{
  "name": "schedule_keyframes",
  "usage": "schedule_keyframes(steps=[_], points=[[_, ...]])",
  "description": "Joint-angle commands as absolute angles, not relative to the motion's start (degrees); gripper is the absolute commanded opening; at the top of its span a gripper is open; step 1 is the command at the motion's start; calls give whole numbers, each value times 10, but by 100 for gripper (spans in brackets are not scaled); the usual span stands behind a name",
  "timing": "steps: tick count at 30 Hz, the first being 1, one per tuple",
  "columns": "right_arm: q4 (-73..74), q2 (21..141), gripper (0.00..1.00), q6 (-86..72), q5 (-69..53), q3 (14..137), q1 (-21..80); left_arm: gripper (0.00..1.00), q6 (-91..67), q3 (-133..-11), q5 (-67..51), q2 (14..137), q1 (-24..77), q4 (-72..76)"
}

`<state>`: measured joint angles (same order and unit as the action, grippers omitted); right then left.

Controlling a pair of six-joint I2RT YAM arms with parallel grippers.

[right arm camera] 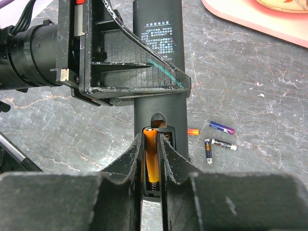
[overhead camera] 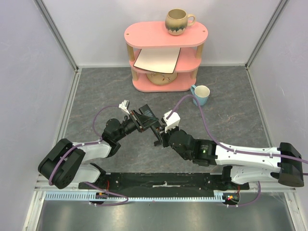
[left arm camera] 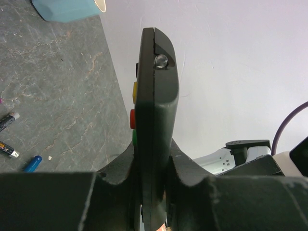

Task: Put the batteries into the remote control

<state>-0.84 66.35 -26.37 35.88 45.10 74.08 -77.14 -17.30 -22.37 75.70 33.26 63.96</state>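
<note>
Looking down from the top view: the left gripper (overhead camera: 148, 121) and right gripper (overhead camera: 161, 131) meet over the grey marbled table (overhead camera: 96, 91), with a slim black rectangular remote control (overhead camera: 157, 138) between them. A pink three-tier wooden shelf (overhead camera: 166, 33) stands at the back and a pale blue ceramic cup (overhead camera: 201, 95) sits beside it. Left wrist view: the left gripper (left arm camera: 154, 178) jaws are clenched on the remote (left arm camera: 156, 96), which is turned on edge with its coloured buttons facing left. Thin loose batteries (left arm camera: 33, 163) lie on the table below. Right wrist view: the remote (right arm camera: 159, 48) shows its back, with the compartment uncovered. The right gripper (right arm camera: 151, 161) is pinching an orange cylindrical battery (right arm camera: 151, 154) that sits in the compartment. Four loose batteries (right arm camera: 221, 127) lie just right of the remote.
</note>
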Motion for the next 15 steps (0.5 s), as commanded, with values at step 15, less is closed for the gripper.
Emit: schedule_keyframes(steps=[15], points=[[54, 675, 39, -272, 382, 502, 740, 2, -766, -171, -214, 731, 335, 704]])
